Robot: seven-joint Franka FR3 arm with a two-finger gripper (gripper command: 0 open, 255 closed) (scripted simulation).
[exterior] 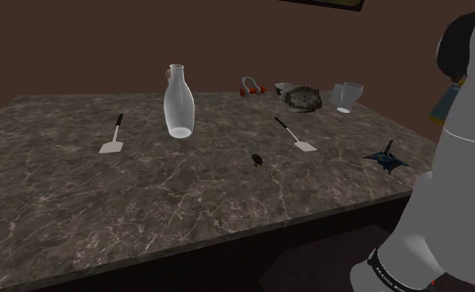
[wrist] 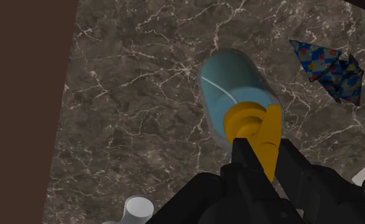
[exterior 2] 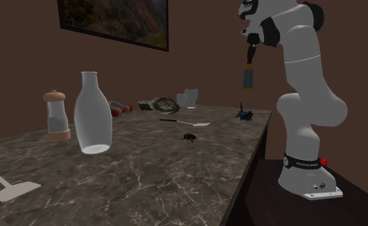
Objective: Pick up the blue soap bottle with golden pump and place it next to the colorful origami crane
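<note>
My gripper [wrist: 264,153] is shut on the golden pump [wrist: 255,129] of the blue soap bottle [wrist: 233,89]. The bottle hangs below the fingers, well above the marble table. In the second exterior view the bottle [exterior 2: 247,78] dangles from the gripper [exterior 2: 250,56] high over the table's far right corner, almost above the colorful origami crane [exterior 2: 243,115]. The crane [wrist: 330,69] lies on the marble beside the bottle, apart from it. In the shoulder view the crane [exterior: 386,158] sits near the table's right edge, and part of the bottle [exterior: 444,101] shows behind the arm.
A tall clear glass carafe [exterior: 178,101] stands mid-table. Two white spatulas [exterior: 113,137] [exterior: 296,135] and a small dark object [exterior: 255,159] lie on the marble. Glass cups [exterior: 347,95], a rough bowl-like object [exterior: 303,97] and a pepper mill [exterior 2: 56,114] stand along the far side.
</note>
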